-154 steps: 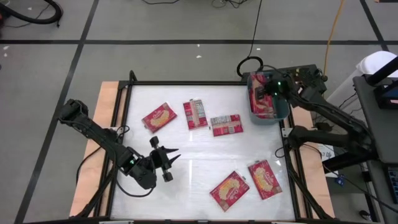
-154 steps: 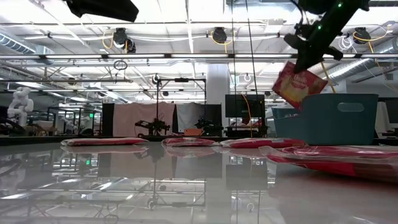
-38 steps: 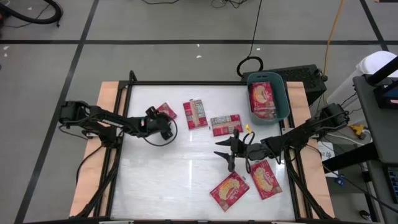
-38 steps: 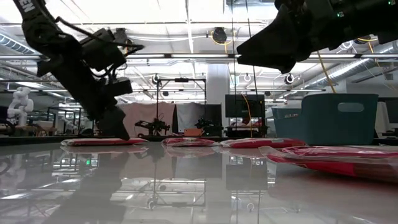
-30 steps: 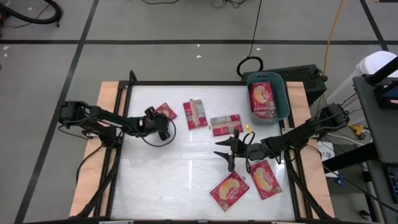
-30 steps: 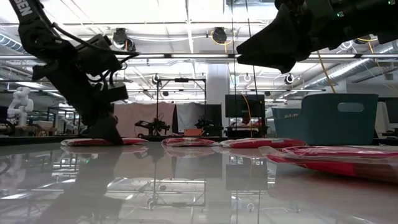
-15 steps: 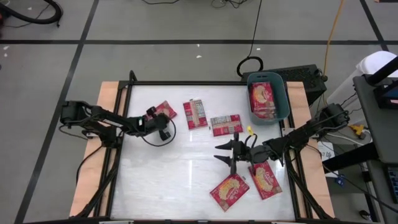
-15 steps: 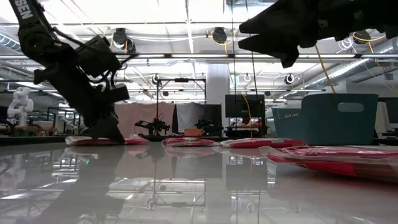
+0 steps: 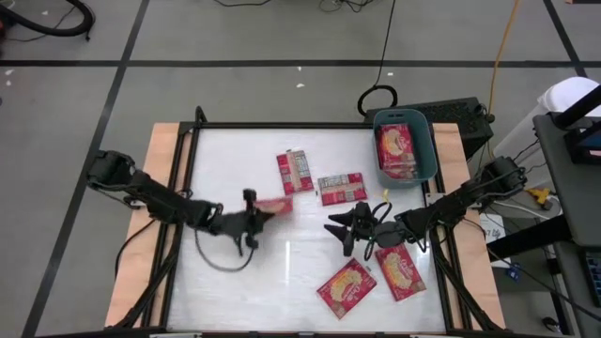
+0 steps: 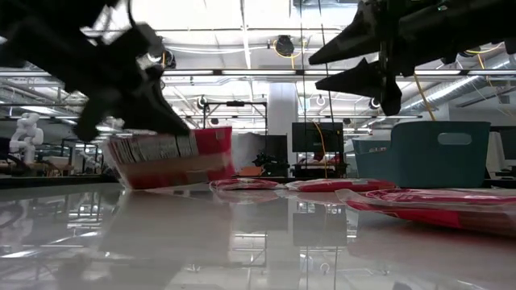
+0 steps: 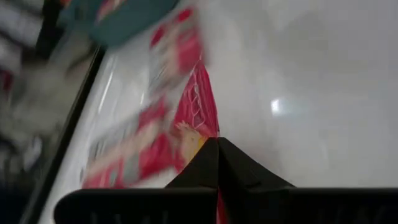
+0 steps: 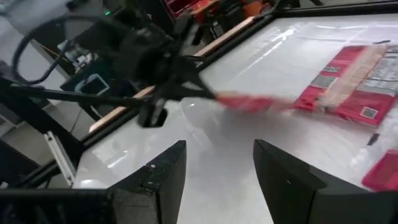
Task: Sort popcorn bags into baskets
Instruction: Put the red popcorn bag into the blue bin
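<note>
the left tool (image 9: pixel 252 211) is clamped shut on a popcorn bag (image 9: pixel 272 205), holding it by one edge clear of the table (image 9: pixel 282 268), over the middle left of the surface. in the low view that held bag (image 10: pixel 171 158) hangs tilted, its printed label side facing the camera, with the tool's dark fingers (image 10: pixel 165 113) pinching its upper edge. the left wrist view shows the two fingers closed to a point on the red packet (image 11: pixel 193 118).

the right tool (image 9: pixel 346 230) hovers above the table right of centre, its fingers spread apart and holding nothing; the right wrist view shows its two dark fingers (image 12: pixel 158 177) with a clear gap between them, facing the left tool and its packet across the table.

two more popcorn bags lie label side up at the back of the table, one (image 9: pixel 295 172) beside the other (image 9: pixel 342 189). two others lie picture side up at the front right, one (image 9: pixel 347 286) near the front edge and one (image 9: pixel 401 271) just beside it, under the right arm.

the teal basket (image 9: pixel 427 150) stands at the back right corner of the table, with red packets (image 9: pixel 397 150) already lying inside it.
</note>
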{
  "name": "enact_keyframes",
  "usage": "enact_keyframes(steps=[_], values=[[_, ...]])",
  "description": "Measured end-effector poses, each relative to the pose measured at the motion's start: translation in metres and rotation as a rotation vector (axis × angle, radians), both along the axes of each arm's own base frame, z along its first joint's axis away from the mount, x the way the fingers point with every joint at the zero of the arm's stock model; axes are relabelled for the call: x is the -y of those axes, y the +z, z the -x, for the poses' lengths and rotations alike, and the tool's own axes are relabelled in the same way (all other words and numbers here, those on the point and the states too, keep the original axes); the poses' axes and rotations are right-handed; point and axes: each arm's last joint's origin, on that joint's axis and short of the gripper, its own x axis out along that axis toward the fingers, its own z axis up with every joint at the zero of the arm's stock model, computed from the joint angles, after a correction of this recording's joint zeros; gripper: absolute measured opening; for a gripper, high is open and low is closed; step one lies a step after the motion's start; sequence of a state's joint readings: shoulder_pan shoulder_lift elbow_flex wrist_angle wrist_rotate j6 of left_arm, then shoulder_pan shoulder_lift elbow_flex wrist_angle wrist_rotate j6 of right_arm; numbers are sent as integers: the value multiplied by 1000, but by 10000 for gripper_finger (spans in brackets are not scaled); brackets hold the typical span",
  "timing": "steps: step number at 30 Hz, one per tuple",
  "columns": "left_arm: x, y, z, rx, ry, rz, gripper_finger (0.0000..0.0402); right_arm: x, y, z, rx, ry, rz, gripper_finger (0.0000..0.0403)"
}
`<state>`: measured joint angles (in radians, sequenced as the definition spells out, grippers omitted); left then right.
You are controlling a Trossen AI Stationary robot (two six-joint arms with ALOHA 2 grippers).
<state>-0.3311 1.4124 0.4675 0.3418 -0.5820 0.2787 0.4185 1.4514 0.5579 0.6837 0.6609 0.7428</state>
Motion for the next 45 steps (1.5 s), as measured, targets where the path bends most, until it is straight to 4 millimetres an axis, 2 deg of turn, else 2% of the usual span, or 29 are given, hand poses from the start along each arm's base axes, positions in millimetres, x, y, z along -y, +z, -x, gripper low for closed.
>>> enact_keyframes(steps=[6, 10, 17, 21, 26, 29, 32, 36, 39, 43, 45], values=[[34, 6, 8, 56, -163, -33, 1, 5, -13, -5, -52, -36, 46, 180], [46, 9, 12, 89, -210, -45, 1, 5, -25, -12, -96, 69, 89, 180], [56, 15, 14, 141, -280, -86, 0, -5, -50, -25, -185, 201, 342, 180], [58, 17, 14, 153, -291, -91, 0, -14, -51, -50, -198, 231, 463, 186], [58, 16, 14, 148, -314, -78, 0, -19, -50, -87, -216, 218, 628, 232], [59, 16, 14, 147, -322, -72, 0, -16, -51, -102, -219, 222, 669, 261], [59, 16, 14, 146, -335, -65, 0, -13, -56, -112, -233, 277, 680, 268], [59, 17, 14, 148, -336, -64, 0, -8, -61, -115, -279, 342, 662, 224], [59, 17, 14, 157, -336, -60, 0, -7, -62, -115, -285, 353, 663, 153], [60, 19, 13, 173, -331, -46, 0, -8, -60, -116, -251, 381, 660, 33], [60, 20, 13, 187, -329, -37, 0, -9, -60, -116, -242, 400, 668, 13]])
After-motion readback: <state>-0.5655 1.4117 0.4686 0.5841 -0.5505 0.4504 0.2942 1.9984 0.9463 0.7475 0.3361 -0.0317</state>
